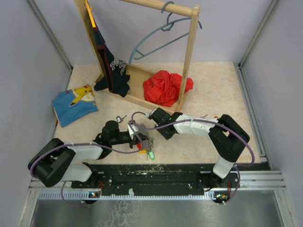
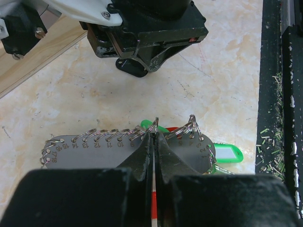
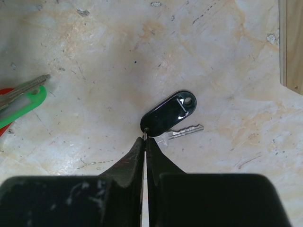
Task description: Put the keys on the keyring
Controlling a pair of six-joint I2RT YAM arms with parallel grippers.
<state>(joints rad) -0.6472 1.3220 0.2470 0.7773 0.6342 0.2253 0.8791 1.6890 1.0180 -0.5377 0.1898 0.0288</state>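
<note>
My left gripper (image 2: 155,135) is shut on the keyring (image 2: 94,152), a grey numbered plate with small wire rings along its edge, low over the table. A green tag (image 2: 227,153) and a bit of red hang at its right end. My right gripper (image 3: 145,138) is shut on the small ring of a key with a black oval tag (image 3: 168,115); its silver blade (image 3: 184,132) lies on the table. In the top view the left gripper (image 1: 143,140) and right gripper (image 1: 154,115) meet mid-table, with the green tag (image 1: 151,155) just in front of them.
A wooden clothes rack (image 1: 189,56) with a hanger (image 1: 156,38) and a dark shirt (image 1: 112,71) stands at the back, a red cloth (image 1: 165,87) on its base. A blue shirt (image 1: 75,103) lies left. A small loose key (image 1: 122,118) lies near the left arm.
</note>
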